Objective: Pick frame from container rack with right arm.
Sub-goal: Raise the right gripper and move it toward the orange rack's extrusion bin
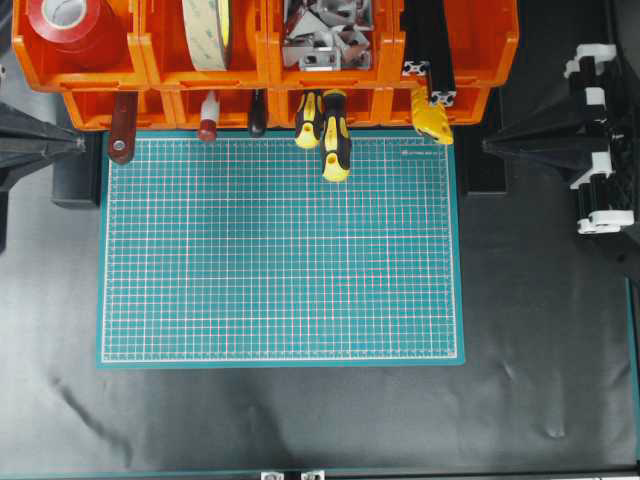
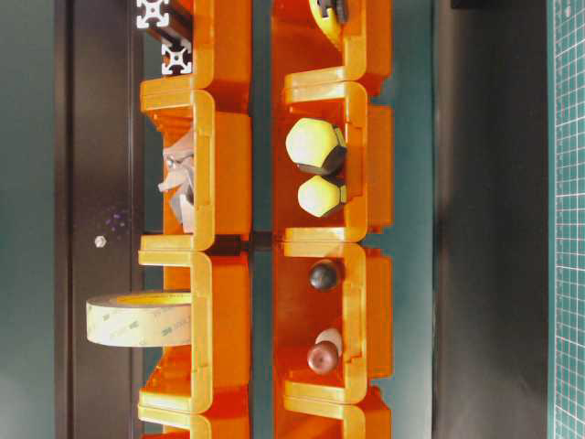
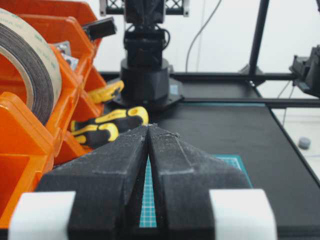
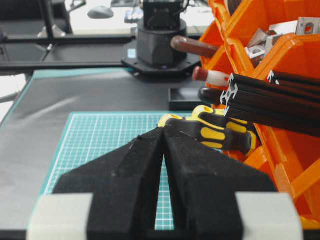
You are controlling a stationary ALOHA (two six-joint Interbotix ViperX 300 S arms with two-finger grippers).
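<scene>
While both arms waited at the edges of the dark surface (image 1: 300, 420), we saw the frame (image 1: 428, 45) lying in the upper-row bin at the overhead view's right end of the orange container rack (image 1: 265, 75), its silvery slotted ends jutting past the bin's front lip. From the right wrist camera the frame (image 4: 270, 102) showed as a bundle of black slotted bars poking out above the yellow-and-black screwdrivers (image 4: 220, 132). We found the right claw (image 4: 164, 131) pressed together, its two black fingers meeting at their tips and pinching nothing, well apart from the rack. The left claw (image 3: 149, 127) was likewise pressed together and bare, pointed across the surface beside the rack. A roll of tape (image 1: 210, 30) stood in one upper bin, a red roll (image 1: 70, 25) in the next, and metal brackets (image 1: 325, 35) filled the bin beside the frame. The green cutting mat (image 1: 280, 260) lay before the rack, with screwdriver handles hanging over its far edge.
</scene>
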